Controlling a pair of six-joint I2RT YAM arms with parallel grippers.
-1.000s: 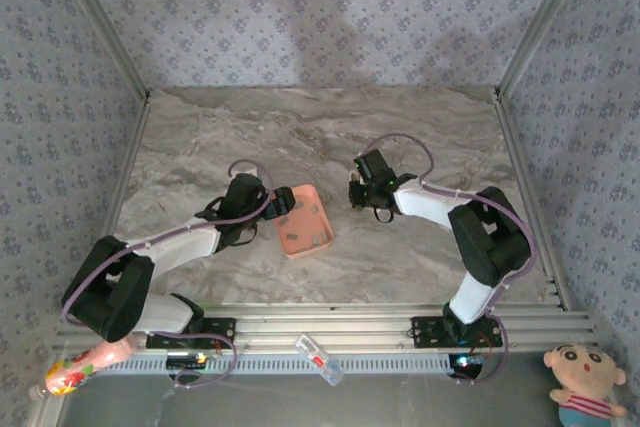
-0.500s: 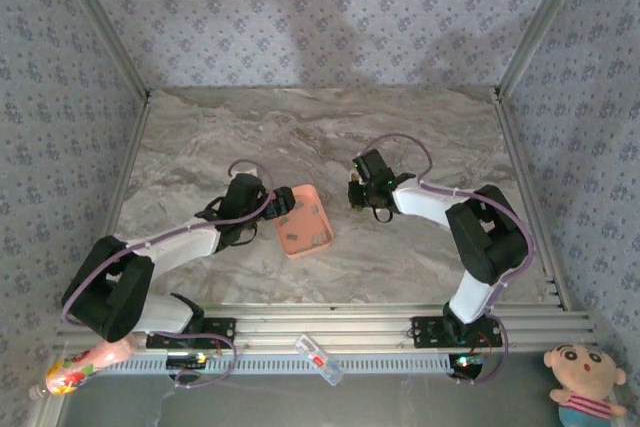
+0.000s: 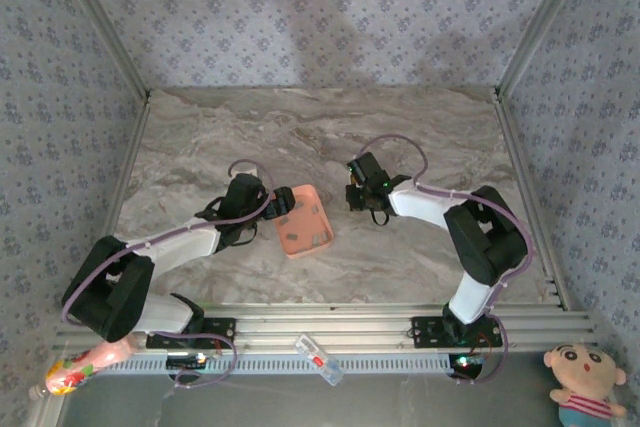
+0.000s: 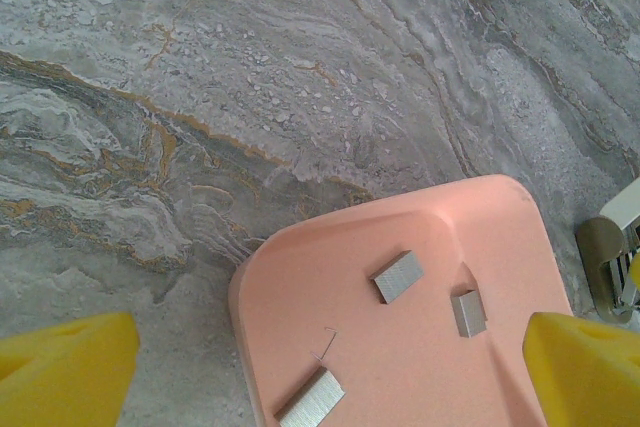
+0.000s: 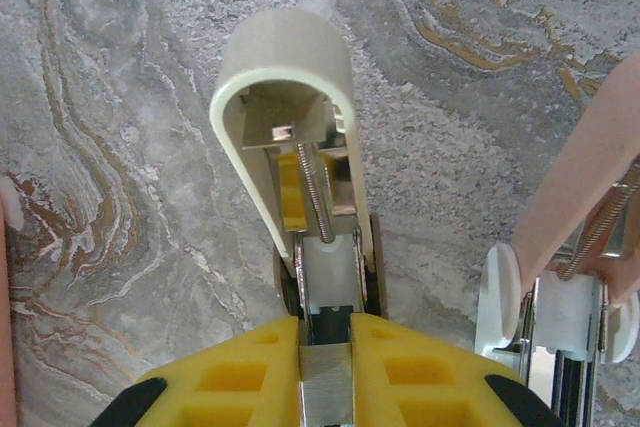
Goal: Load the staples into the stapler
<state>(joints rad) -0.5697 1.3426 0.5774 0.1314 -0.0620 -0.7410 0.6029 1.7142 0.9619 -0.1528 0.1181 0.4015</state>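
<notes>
We are looking down on a grey marble-patterned table [image 3: 200,137] walled in by flowered wallpaper. On the left, the left gripper [image 3: 280,207] is reaching over the far left corner of a pink tray [image 3: 303,219]. In the left wrist view this gripper [image 4: 320,387] is standing wide apart, with one yellow fingertip [image 4: 60,372] sitting over bare table and the other over the tray's far side, gripping nothing. The pink tray [image 4: 300,242] is lying flat on the table between the two arms. Staples are resting loose on the tray's floor as several short grey strips, well apart from one another, and a single thin bent wire is lying between them. Just beyond the tray's right edge, part of the stapler [image 4: 612,252] is peeking in. Moving right, the right gripper [image 3: 357,195] is hanging low over the table, near the tray's right side. In the right wrist view the cream stapler [image 5: 290,77] is lying open on the table, showing its spring and metal channel, and the right gripper [image 5: 325,352] is clamping its yellow fingers [image 5: 240,377] tightly on a strip of staples at the stapler's channel. To the right of that, a pink and white part with a coiled spring [image 5: 560,287] is standing just beside it; we cannot tell whether the two are joined.
</notes>
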